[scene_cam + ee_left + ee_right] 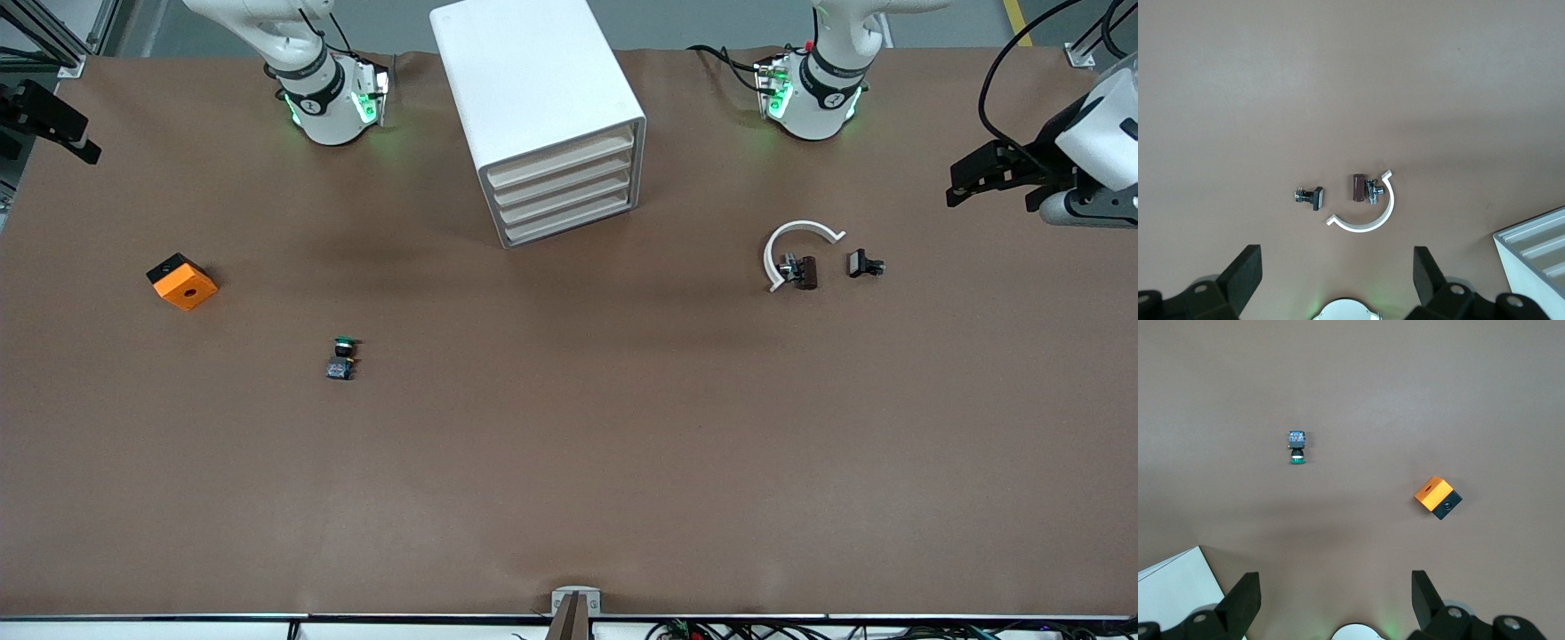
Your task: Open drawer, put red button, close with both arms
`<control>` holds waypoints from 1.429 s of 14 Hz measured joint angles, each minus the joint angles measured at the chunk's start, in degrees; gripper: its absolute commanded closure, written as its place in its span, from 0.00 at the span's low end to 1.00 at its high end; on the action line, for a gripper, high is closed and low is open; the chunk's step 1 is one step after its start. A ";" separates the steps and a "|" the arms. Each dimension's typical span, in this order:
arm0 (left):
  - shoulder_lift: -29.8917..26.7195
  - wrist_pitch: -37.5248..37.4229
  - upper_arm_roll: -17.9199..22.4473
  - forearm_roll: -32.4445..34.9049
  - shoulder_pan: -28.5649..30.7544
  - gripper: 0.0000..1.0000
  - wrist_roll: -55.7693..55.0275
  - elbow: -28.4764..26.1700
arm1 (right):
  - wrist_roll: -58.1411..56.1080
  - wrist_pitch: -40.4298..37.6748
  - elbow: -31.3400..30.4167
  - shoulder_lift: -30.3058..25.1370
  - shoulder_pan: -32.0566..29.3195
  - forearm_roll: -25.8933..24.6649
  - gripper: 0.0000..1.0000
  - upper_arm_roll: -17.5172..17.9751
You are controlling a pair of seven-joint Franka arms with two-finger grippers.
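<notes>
The white drawer cabinet (533, 98) stands at the table's back middle with its several drawers (564, 187) all shut. No red-capped button shows in any view. A green-capped button (342, 356) lies on the table toward the right arm's end and also shows in the right wrist view (1297, 447). My left gripper (987, 182) hangs high at the left arm's end, open and empty (1337, 252). My right gripper (49, 124) hangs high at the right arm's end, open and empty (1335, 576).
An orange cube (182, 281) (1437, 497) lies toward the right arm's end. A white C-shaped ring (796, 236) (1368, 217), a dark brown part with a metal piece (803, 271) (1359, 188) and a small black part (862, 264) (1310, 197) lie toward the left arm's end.
</notes>
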 measured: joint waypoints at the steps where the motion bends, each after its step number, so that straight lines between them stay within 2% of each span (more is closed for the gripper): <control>1: 0.04 0.20 0.03 0.00 0.07 0.00 0.00 0.00 | -0.08 -0.03 0.00 0.00 0.00 0.00 0.00 0.00; 7: -0.19 2.51 0.09 0.00 0.21 0.00 0.00 -1.44 | -0.61 -0.08 0.00 0.00 0.00 0.00 0.00 -0.05; 12: -5.45 4.77 0.09 0.00 0.19 0.00 0.00 -6.78 | -1.06 -0.08 0.01 0.00 -0.01 0.00 0.00 -0.16; 20: -6.03 5.20 0.06 0.00 0.12 0.00 0.00 -6.72 | -1.29 -0.08 0.00 0.00 0.00 0.00 0.00 -0.17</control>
